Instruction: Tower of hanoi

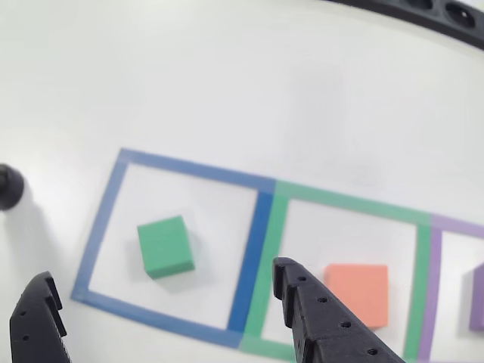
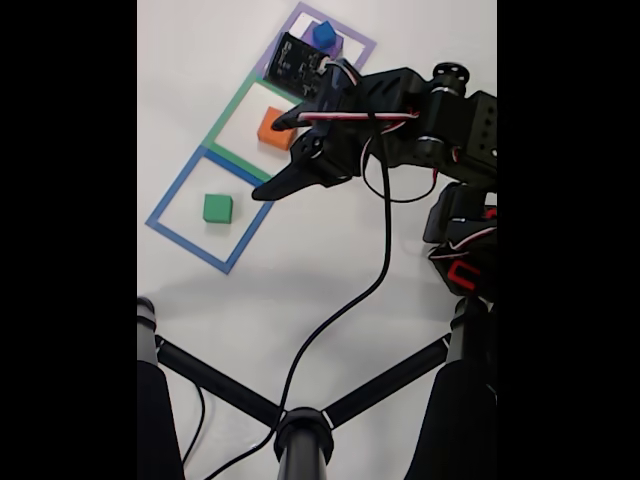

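The tower of hanoi lies in pieces. A green block (image 1: 165,246) (image 2: 217,208) rests inside the blue tape square (image 1: 104,227) (image 2: 178,190). Inside the green tape square (image 1: 348,203) (image 2: 228,110) sits an orange block (image 1: 357,293) (image 2: 270,130). In the fixed view a small blue cube (image 2: 323,35) tops the purple block (image 2: 333,49) (image 1: 478,299) in the purple tape square (image 2: 362,45). My gripper (image 1: 161,272) (image 2: 265,160) hovers open and empty above the table, between the green and orange blocks, one finger partly over the orange one.
A black round object (image 1: 9,187) sits at the left of the other view. In the fixed view, black stand legs (image 2: 300,430) and a cable (image 2: 372,285) cross the near table. The arm's body (image 2: 455,120) stands at the right.
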`<action>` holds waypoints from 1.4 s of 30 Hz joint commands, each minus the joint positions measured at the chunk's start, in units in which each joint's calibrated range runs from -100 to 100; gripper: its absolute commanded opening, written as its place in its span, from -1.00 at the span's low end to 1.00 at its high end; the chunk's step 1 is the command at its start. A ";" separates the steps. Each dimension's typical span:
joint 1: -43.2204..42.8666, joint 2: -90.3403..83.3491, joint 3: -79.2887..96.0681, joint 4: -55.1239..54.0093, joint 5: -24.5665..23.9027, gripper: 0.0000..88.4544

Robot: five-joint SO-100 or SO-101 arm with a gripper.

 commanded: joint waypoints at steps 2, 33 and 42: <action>-1.63 0.68 7.64 -15.34 0.59 -0.22; -4.84 49.56 28.09 -91.50 0.59 -0.19; -5.52 61.74 23.36 -100.00 0.59 -0.19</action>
